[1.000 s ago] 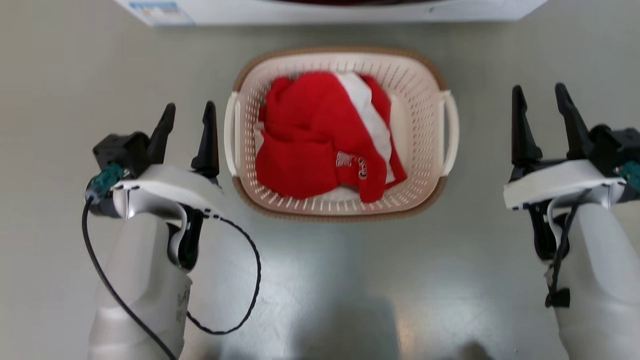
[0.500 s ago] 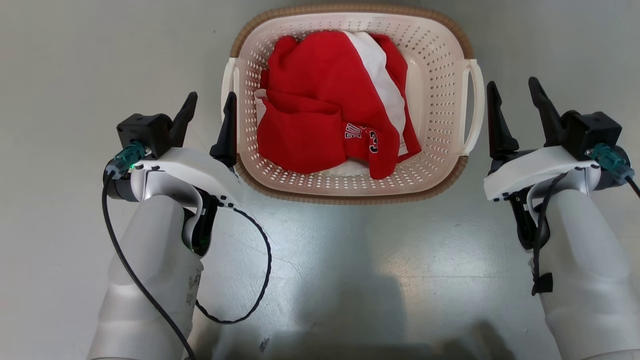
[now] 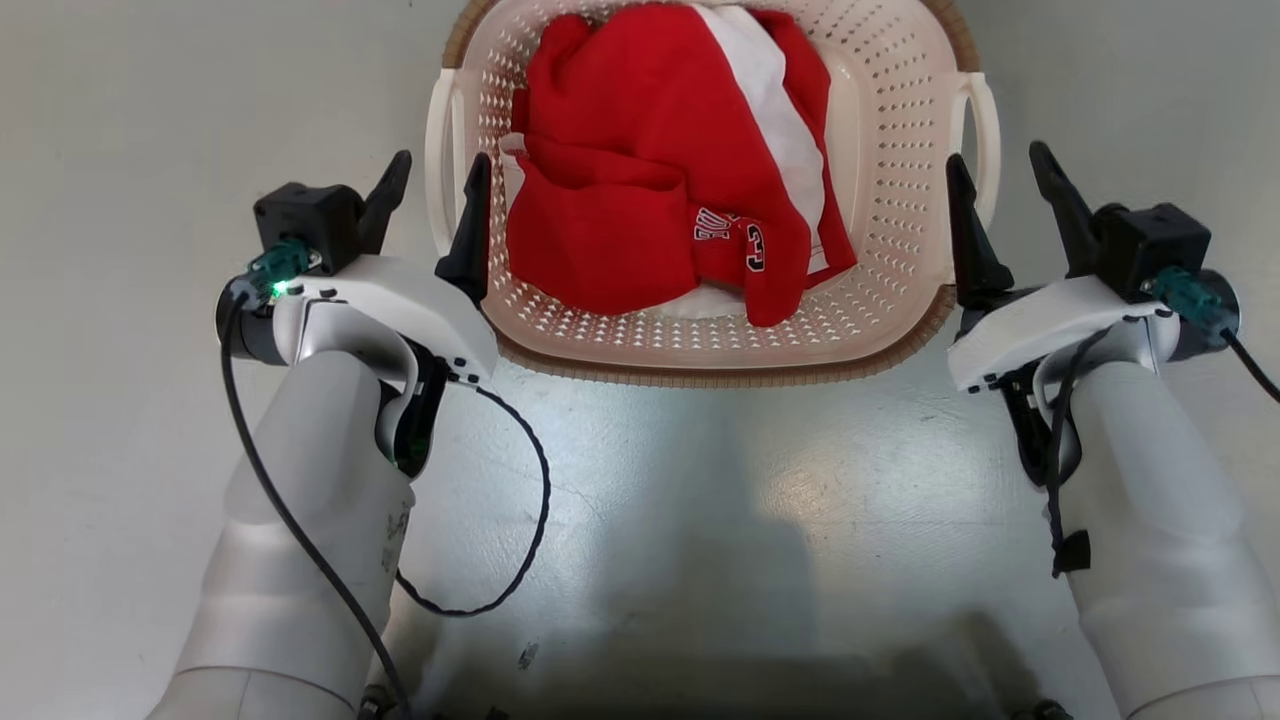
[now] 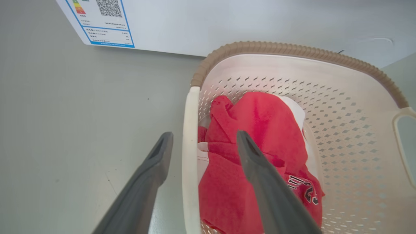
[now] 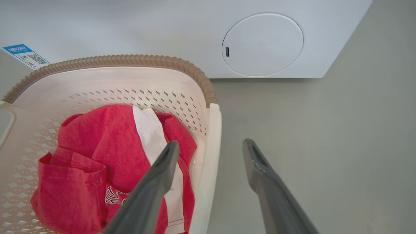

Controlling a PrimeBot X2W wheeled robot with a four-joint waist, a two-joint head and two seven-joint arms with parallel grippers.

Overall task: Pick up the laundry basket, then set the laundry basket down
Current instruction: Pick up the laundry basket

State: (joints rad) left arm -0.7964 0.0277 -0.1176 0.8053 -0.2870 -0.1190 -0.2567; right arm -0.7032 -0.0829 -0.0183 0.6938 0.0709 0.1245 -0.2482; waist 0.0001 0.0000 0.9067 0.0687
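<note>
Step in hand looked like the approach for a two-arm grab. The laundry basket (image 3: 900, 200) sat on the floor (image 3: 700, 500) between the arms, just in front of the washer (image 4: 227, 19), with a red garment (image 3: 640, 150) inside. The left gripper (image 3: 442, 160) was spread wide and empty, straddling the left handle (image 3: 437, 110), one finger outside and one over the basket's inside. The right gripper (image 3: 998, 155) was the same on the right handle (image 3: 985, 120). Neither was closed on anything. To do it well: push both in so each handle sits deep between the fingers, keep the inner fingers off the cloth, close both together, and lift level so the load doesn't tip. Versus 1.0 s ago: both grippers had been beside the basket, outside the handles, and had since moved in to bracket them. Finger spread looked unchanged. The basket showed bigger and higher in the head view, but that was the camera shifting.
</note>
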